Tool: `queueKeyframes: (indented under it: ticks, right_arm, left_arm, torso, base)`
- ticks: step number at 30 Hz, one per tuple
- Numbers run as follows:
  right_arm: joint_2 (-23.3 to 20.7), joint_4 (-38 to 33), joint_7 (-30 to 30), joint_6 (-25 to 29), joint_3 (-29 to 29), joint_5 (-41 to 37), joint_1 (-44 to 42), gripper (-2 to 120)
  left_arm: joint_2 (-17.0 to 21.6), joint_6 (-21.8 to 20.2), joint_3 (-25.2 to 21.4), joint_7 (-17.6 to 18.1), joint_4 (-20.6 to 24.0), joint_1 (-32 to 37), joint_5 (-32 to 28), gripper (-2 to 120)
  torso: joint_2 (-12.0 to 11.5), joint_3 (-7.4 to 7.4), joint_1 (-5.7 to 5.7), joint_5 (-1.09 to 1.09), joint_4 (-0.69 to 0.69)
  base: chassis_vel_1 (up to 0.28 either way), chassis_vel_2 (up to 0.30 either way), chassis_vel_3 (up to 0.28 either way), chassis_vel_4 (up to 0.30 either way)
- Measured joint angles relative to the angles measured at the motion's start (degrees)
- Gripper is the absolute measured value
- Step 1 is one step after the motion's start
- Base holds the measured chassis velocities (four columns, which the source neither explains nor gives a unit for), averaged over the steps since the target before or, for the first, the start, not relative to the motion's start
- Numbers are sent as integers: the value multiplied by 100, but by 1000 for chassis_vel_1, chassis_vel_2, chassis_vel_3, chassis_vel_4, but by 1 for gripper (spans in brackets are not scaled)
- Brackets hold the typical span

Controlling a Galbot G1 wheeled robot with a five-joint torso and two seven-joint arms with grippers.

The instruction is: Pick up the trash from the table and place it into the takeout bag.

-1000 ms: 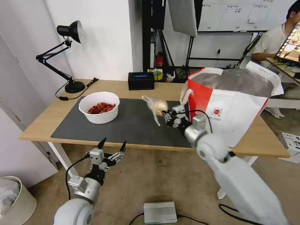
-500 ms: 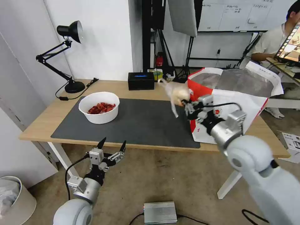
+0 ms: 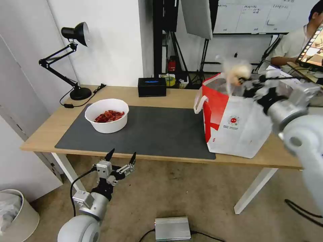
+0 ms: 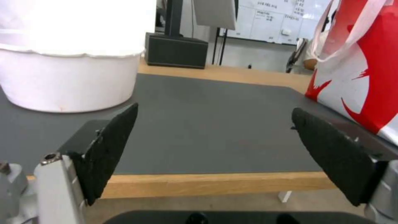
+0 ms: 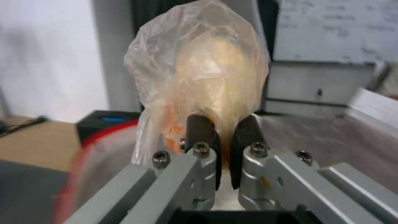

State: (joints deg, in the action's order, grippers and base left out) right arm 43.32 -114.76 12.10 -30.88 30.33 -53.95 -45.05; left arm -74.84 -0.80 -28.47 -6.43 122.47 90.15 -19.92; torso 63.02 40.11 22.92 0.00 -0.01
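Since the earlier frames the right gripper [image 3: 245,81] has swung up from the mat to hang over the open mouth of the takeout bag [image 3: 235,131], carrying the clear bag with the tan bun [image 3: 237,71] with it. Nearest the robot, the left gripper [image 3: 121,158] idles below the front edge of the table [image 3: 43,132], its black fingers [image 4: 110,146] spread wide and empty. Beyond it, on the dark grey mat [image 3: 151,132], the white bowl of red scraps [image 3: 107,115] sits toward the left end. The takeout bag stands on the table's right end, overlapping the mat's right edge. Above its foil-lined opening, the right gripper's jaws pinch the lower part of the bun bag [image 5: 199,74], which is clear of the rim. Farther back, a black box [image 3: 152,86] and a desk lamp [image 3: 72,57] stand along the table's far edge.
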Motion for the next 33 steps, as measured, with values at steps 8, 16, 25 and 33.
queueKeyframes:
  ticks: [8, 16, 25, 33]
  right_arm:
    - [-44, 406, 228, -151, 23, -253, 65, 3]
    - [1, 418, 288, -236, 3, -271, 67, 3]
    - [-13, 224, 842, -501, -37, -573, 29, 3]
    - [-178, 136, 1340, -974, -52, -1026, 90, 3]
  left_arm:
    - [16, 16, 57, -2, -97, -67, -15, 100]
    - [23, 18, 65, -2, -100, -76, -21, 100]
    - [9, 27, 76, -4, -119, -79, -23, 100]
    - [3, 41, 103, -6, -162, -94, -23, 100]
  torso:
    - [0, 0, 0, 1, 0]
    - [0, 0, 0, 0, 0]
    - [0, 0, 0, 0, 0]
    - [0, 0, 0, -1, 0]
  base:
    - [0, 0, 0, 0]
    - [0, 0, 0, 0]
    - [0, 0, 0, 0]
    - [0, 0, 0, 0]
